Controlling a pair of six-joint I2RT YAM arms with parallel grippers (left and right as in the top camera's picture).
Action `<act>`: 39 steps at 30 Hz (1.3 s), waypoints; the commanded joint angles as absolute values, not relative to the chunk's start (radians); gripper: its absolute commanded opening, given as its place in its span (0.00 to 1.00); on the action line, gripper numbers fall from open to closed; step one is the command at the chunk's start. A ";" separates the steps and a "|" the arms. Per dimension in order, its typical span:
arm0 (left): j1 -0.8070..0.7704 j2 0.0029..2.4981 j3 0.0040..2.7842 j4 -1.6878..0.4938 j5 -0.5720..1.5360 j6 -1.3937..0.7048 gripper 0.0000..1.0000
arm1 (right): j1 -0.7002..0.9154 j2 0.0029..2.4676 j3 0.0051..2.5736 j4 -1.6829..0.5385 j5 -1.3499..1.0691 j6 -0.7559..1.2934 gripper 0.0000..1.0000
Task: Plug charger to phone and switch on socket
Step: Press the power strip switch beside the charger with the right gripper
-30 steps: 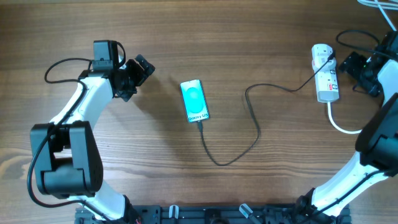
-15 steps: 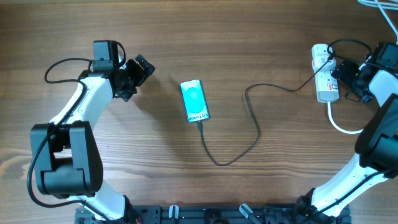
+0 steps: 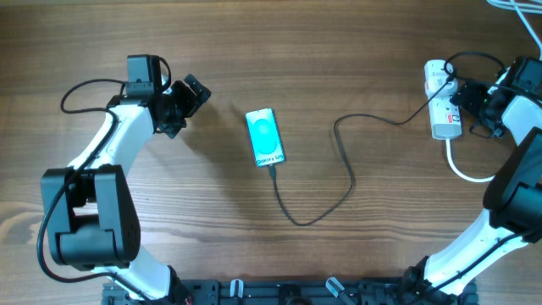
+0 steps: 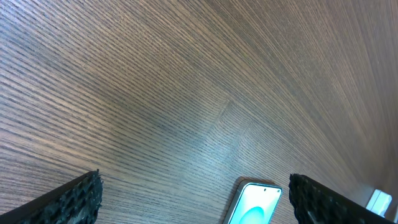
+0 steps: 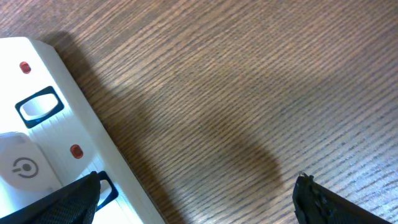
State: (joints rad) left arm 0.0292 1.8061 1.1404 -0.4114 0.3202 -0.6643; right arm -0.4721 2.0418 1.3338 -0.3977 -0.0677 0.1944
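Note:
The phone (image 3: 265, 137) lies flat mid-table with its turquoise screen up; its top end shows in the left wrist view (image 4: 255, 204). The thin black charger cable (image 3: 347, 174) runs from the phone's near end, loops right and reaches the socket (image 3: 444, 102), a white power strip at the right. In the right wrist view the socket (image 5: 43, 146) shows a rocker switch (image 5: 38, 104) and red marks. My left gripper (image 3: 194, 91) is open and empty, left of the phone. My right gripper (image 3: 471, 97) is open, its left finger over the socket's edge.
A thick white cord (image 3: 461, 169) curves from the socket's near end toward the right arm. Another white cable (image 3: 521, 17) lies at the far right corner. The left arm's black cable (image 3: 85, 89) loops beside its base link.
My right gripper has moved left from beside the socket to its right edge. The left arm, phone and charger cable have not moved.

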 commanded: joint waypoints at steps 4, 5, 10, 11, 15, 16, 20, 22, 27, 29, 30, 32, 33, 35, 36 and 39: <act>0.031 1.788 1.154 -0.411 0.332 -0.660 1.00 | -0.458 2.040 1.320 -0.427 -0.126 0.157 1.00; 0.031 1.788 1.154 -0.411 0.332 -0.660 1.00 | -0.458 2.040 1.320 -0.428 -0.129 0.157 1.00; 0.031 1.788 1.154 -0.411 0.332 -0.660 1.00 | -0.457 2.040 1.320 -0.439 -0.129 0.157 1.00; 0.031 1.788 1.154 -0.411 0.332 -0.660 1.00 | -0.457 2.040 1.320 -0.441 -0.129 0.157 1.00; 0.031 1.788 1.154 -0.411 0.332 -0.660 1.00 | -0.455 2.040 1.320 -0.446 -0.133 0.155 1.00; 0.031 1.788 1.154 -0.411 0.332 -0.660 1.00 | -0.455 2.040 1.320 -0.447 -0.133 0.155 1.00; 0.031 1.788 1.154 -0.411 0.332 -0.660 1.00 | -0.437 2.040 1.320 -0.450 -0.132 0.130 1.00; 0.031 1.788 1.154 -0.411 0.332 -0.660 1.00 | -0.435 2.040 1.320 -0.456 -0.132 0.130 1.00; 0.031 1.788 1.154 -0.411 0.332 -0.660 1.00 | -0.435 2.040 1.320 -0.458 -0.132 0.131 1.00; 0.031 1.788 1.154 -0.411 0.332 -0.660 1.00 | -0.435 2.040 1.320 -0.459 -0.132 0.130 1.00; 0.031 1.788 1.154 -0.411 0.332 -0.660 1.00 | -0.435 2.040 1.320 -0.459 -0.132 0.130 1.00; 0.031 1.788 1.154 -0.411 0.332 -0.660 1.00 | -0.435 2.040 1.320 -0.459 -0.132 0.130 1.00; 0.031 1.788 1.154 -0.411 0.332 -0.660 1.00 | -0.435 2.040 1.320 -0.460 -0.133 0.131 1.00; 0.031 1.788 1.154 -0.411 0.332 -0.660 1.00 | -0.435 2.040 1.320 -0.467 -0.132 0.131 1.00; 0.031 1.788 1.154 -0.411 0.332 -0.660 1.00 | -0.435 2.040 1.320 -0.472 -0.133 0.130 1.00; 0.031 1.788 1.154 -0.411 0.332 -0.660 1.00 | -0.435 2.040 1.320 -0.479 -0.132 0.131 0.99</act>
